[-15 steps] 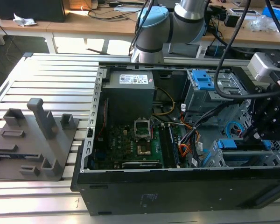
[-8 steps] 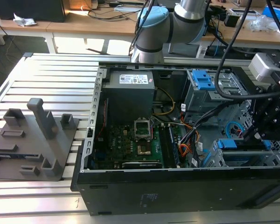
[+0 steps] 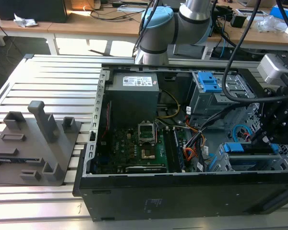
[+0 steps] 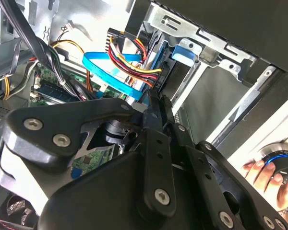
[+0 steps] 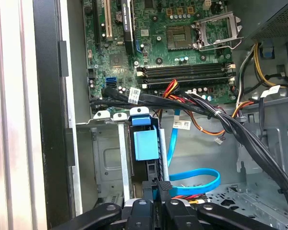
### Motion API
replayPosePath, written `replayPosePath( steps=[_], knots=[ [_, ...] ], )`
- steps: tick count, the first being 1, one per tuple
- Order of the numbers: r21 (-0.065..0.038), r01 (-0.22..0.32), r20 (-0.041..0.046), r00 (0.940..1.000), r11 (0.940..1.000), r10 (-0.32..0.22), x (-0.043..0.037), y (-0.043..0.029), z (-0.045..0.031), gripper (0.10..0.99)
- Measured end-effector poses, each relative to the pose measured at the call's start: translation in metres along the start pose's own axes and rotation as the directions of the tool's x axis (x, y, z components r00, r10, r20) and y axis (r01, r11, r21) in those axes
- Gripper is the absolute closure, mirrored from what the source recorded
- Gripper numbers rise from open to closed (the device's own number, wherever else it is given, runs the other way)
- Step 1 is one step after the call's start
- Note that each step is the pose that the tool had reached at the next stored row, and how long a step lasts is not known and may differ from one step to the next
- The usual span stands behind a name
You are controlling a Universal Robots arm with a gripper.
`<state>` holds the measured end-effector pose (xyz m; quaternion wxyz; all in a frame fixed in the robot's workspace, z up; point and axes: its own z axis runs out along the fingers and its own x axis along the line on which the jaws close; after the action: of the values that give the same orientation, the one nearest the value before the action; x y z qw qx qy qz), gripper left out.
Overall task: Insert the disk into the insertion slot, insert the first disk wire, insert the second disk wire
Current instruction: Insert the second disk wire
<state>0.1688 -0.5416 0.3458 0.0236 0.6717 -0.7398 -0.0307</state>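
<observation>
Exterior view: ribbed metal table [image 3: 48,76], wooden desks [image 3: 101,24] behind; jaws' state unclear.

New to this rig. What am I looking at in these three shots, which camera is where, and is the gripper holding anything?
This is one grey robot arm with a black gripper, working inside an open black desktop computer case on a ribbed aluminium table.

The exterior view is taken from off the arm. Both wrist views ride on the arm and look past the gripper into the case.

A grey plastic fixture lies beside the case. Inside, the silver disk in its bright blue carrier seems seated in the low grey metal cage.

The gripper is close to the light blue flat cable and the red-and-dark wire lead. I cannot tell whether it holds anything.

A person's hand is by a black knob.
</observation>
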Motion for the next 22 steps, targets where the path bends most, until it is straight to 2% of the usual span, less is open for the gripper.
replayPosePath(
  steps=[14,19,20,21,22],
  knots=[
    [-0.001,0.001,0.0065,1.0000,1.0000,-0.001,-0.0004,-0.0001,0.0022,0.925],
    [-0.001,0.003,0.0059,1.0000,1.0000,-0.003,-0.0005,0.0002,-0.0013,0.925],
    [-0.001,0.004,0.0070,1.0000,1.0000,-0.004,-0.0005,0.0002,-0.0015,0.925],
    [-0.002,0.005,0.0152,0.9999,1.0000,-0.005,-0.0005,0.0001,-0.0012,0.925],
    [-0.003,0.005,0.0199,0.9998,1.0000,-0.005,-0.0005,0.0001,-0.0008,0.925]
  ],
)
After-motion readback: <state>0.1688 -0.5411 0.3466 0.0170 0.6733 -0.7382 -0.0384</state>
